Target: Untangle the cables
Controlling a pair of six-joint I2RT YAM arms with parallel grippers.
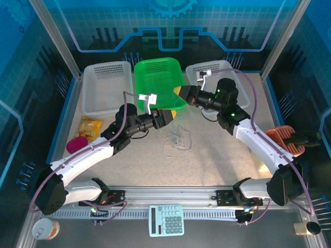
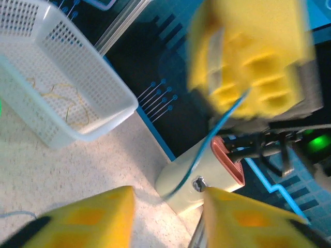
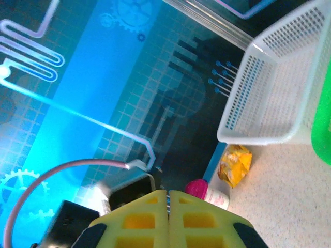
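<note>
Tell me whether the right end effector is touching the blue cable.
Touching. In the left wrist view the blue cable runs in a slack curve up into the right end effector, ending at its yellow tips with no gap.

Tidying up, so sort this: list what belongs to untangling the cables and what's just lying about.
Job: loose cables; blue cable; right gripper, shut on it; left gripper, open.
Lying about: snack packet, calculator, cup.

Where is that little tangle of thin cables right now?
In the overhead view, the cables lie mid-table, just on the near side of the green basket, close beside the left tool.
</note>
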